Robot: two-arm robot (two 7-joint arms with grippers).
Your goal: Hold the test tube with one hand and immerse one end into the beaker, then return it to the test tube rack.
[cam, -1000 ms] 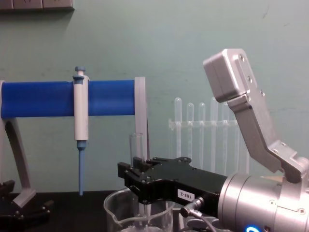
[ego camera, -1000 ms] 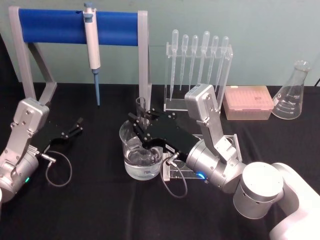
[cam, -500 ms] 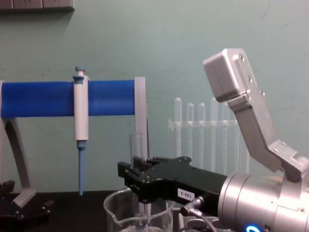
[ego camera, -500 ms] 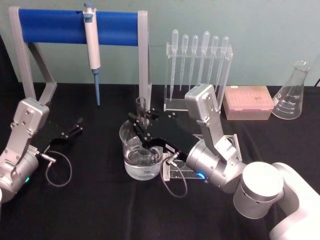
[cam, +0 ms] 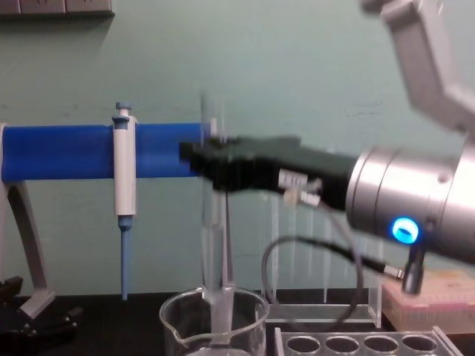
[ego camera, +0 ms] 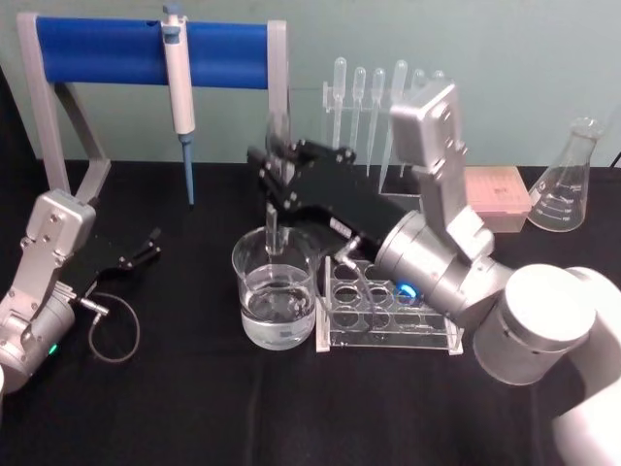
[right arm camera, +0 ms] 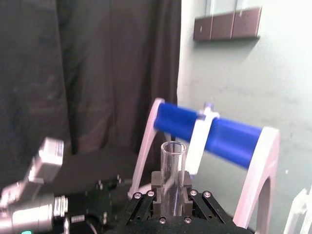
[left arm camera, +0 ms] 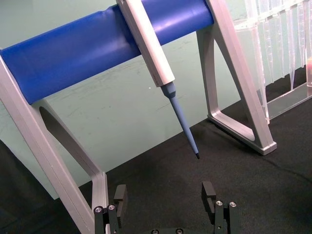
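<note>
My right gripper [ego camera: 275, 167] is raised above the beaker [ego camera: 247, 291] and shut on the test tube [ego camera: 274, 218], which hangs upright. The tube's rounded lower end sits at about the beaker's rim, above the water inside. From the chest view the tube [cam: 212, 237] drops from the black jaws [cam: 211, 159] into the mouth of the beaker [cam: 252, 315]. In the right wrist view the tube's open rim [right arm camera: 172, 165] stands up between the fingers [right arm camera: 170, 186]. My left gripper [ego camera: 146, 248] rests open on the table at the left, its fingers [left arm camera: 165, 195] apart.
A blue-bar stand holds a white-and-blue pipette [ego camera: 178, 78] at the back left. A clear rack with round holes [ego camera: 388, 316] stands right of the beaker. Behind are plastic pipettes [ego camera: 357, 97], a pink tip box [ego camera: 500, 199] and a conical flask [ego camera: 568, 180].
My right gripper has risen with the test tube, drawing its lower end up out of the water to the beaker's rim. The holed rack now shows. The left arm has not moved.
</note>
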